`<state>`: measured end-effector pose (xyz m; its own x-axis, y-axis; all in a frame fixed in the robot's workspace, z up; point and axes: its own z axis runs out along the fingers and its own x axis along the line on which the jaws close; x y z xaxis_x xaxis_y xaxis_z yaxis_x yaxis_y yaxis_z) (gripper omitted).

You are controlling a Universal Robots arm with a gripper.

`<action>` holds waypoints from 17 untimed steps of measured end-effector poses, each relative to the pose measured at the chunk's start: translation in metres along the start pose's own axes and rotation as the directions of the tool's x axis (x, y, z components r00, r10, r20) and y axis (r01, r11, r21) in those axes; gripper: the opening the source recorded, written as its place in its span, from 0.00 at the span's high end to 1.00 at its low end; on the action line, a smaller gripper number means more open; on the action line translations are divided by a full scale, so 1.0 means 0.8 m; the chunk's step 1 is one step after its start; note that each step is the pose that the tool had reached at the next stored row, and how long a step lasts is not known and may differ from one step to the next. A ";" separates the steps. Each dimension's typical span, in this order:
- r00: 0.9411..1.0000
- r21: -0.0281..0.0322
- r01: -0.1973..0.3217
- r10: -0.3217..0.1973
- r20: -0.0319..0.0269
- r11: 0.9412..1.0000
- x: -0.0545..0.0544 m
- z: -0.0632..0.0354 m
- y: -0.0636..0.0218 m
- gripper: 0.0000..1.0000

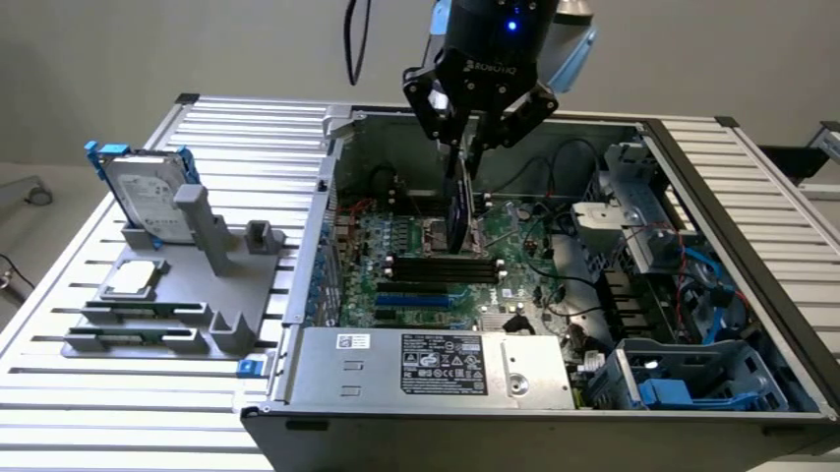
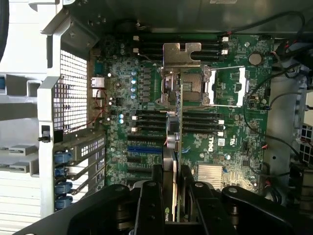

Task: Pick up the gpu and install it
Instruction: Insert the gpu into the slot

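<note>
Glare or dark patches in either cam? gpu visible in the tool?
Exterior view: light blows out the near slats of the table; the case interior is dimmer; the gpu in the tool reads as a dark strip. Wrist view: the motherboard is evenly lit; the area outside the case is washed white; the tool is a black silhouette around the edge-on gpu.

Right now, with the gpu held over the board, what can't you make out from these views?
- Exterior view: whether the gpu touches the motherboard or hangs above it; too small to tell.
- Wrist view: the motherboard directly under the gpu; the card, seen edge-on, covers it.
- Wrist view: most of the gripper, cut off by the picture's edge.
</note>
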<state>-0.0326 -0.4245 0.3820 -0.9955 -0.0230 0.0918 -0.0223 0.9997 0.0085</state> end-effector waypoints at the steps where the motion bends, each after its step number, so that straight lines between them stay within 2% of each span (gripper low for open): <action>1: 1.000 0.000 0.000 0.000 0.000 1.000 0.000 0.000 0.000 0.74; 8: 1.000 0.000 0.000 0.000 0.000 1.000 0.000 0.001 0.000 0.74; 9: 1.000 -0.001 0.000 0.000 0.004 1.000 0.002 0.003 0.000 0.74; 10: 1.000 -0.002 0.004 -0.004 0.005 1.000 0.002 0.004 0.000 0.74; 14: 0.998 -0.016 0.064 -0.064 0.005 0.998 0.002 0.007 0.000 0.74; 16: 0.995 -0.025 0.097 -0.097 0.006 0.995 0.002 0.008 0.000 0.74; 17: 0.994 -0.032 0.112 -0.111 0.007 0.993 0.002 0.008 0.000 0.74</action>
<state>-0.0349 -0.4244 0.3755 -0.9874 -0.1343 0.0835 -0.1304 0.9902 0.0501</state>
